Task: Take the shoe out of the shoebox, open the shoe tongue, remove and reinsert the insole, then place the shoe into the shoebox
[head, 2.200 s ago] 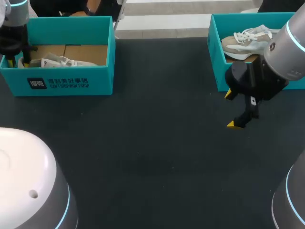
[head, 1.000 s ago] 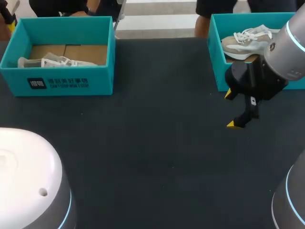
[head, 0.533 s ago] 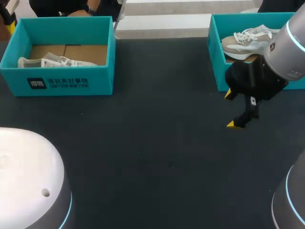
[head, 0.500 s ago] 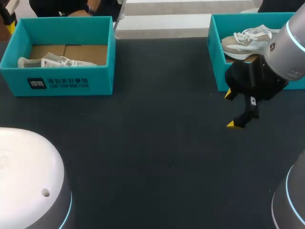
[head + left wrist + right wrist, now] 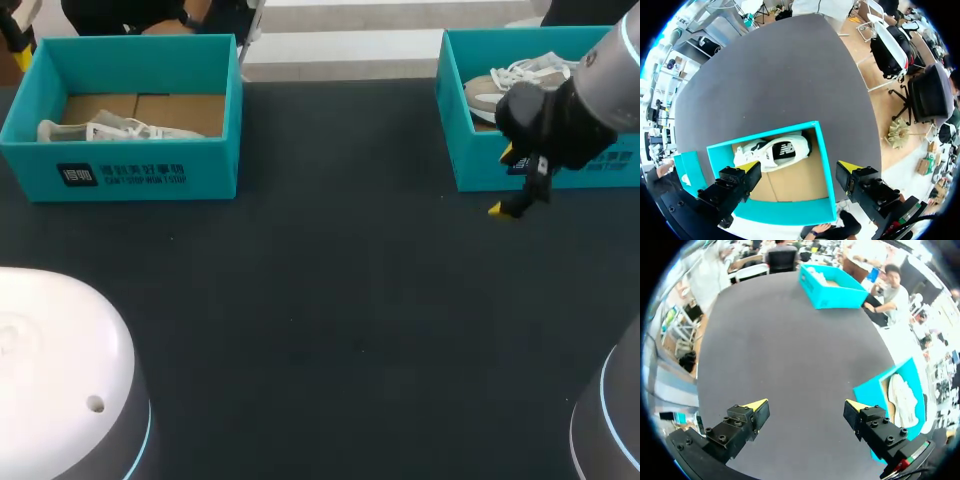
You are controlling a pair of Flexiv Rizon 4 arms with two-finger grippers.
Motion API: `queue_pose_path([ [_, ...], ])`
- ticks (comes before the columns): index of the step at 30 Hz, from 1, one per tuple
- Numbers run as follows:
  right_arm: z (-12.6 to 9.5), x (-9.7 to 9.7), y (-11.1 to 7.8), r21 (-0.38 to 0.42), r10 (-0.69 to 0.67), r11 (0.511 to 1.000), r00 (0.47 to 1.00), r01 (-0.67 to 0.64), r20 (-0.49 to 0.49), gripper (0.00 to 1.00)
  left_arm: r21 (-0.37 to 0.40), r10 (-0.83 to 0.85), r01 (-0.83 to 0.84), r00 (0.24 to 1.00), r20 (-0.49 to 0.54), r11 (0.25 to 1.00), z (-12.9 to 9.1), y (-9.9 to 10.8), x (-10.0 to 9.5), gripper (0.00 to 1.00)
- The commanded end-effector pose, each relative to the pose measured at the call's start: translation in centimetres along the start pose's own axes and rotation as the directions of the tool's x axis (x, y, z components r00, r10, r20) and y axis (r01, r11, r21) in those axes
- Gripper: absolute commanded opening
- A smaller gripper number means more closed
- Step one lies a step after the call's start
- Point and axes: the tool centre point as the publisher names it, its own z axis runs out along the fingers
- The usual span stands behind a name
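Table (image 5: 320, 300) dark; left shoebox (image 5: 215, 165), right shoebox (image 5: 478, 170) far edge; left tool (image 5: 799, 166), right tool (image 5: 806, 404) gaping.

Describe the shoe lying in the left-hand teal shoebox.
The shoe is a white sneaker with black patches and white laces. It appears to rest on its sole on the brown cardboard floor of the open teal shoebox, along one long wall. Nothing grips it; the left gripper hangs open above the box.

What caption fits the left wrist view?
Left gripper open above the teal shoebox, a white shoe lying inside.
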Motion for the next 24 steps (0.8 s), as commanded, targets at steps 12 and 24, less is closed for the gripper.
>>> queue_pose_path([
  [12,-0.4,-12.5,-2.5,-0.056,0.662,0.705,0.627,-0.707,0.411,1.00,-0.001,0.000,0.000,1.000,-0.003,1.000,0.0,-0.1,0.0,1.00],
  [24,-0.4,-12.5,-2.5,-0.056,0.662,0.705,0.627,-0.707,0.411,1.00,-0.001,0.000,0.000,1.000,-0.003,1.000,0.0,-0.1,0.0,1.00],
])
